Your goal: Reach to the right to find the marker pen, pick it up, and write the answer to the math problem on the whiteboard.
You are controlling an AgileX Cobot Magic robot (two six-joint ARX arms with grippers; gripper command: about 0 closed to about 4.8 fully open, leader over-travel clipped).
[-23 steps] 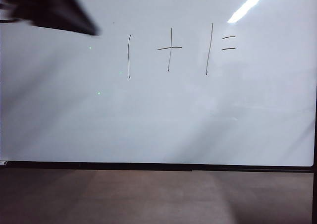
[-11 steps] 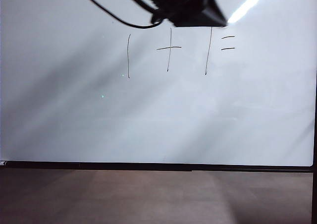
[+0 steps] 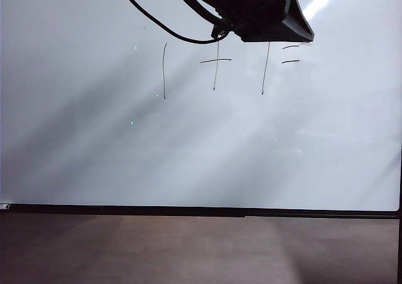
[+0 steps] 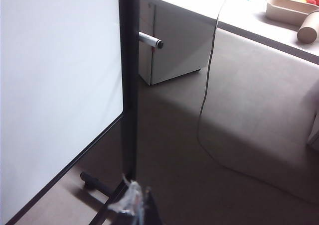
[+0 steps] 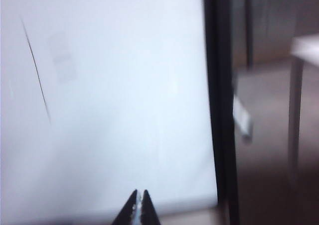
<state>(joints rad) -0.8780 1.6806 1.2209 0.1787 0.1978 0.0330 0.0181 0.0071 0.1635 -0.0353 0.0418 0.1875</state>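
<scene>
Showing one whiteboard (image 3: 188,152), one math problem (image 3: 229,67) (six strokes), one marker pen (image 4: 151,39), right hand (image 5: 138,201) closed empty, left hand (image 4: 137,205) unclear.

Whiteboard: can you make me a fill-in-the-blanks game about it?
The math problem on the whiteboard reads one plus one ____.
The marker pen sticks out past the board's ____ frame.
The left gripper, high in front of the board, has not reached the ____.
The right gripper, facing the whiteboard, is ____.
Missing words: equals, black, pen, shut.
</scene>
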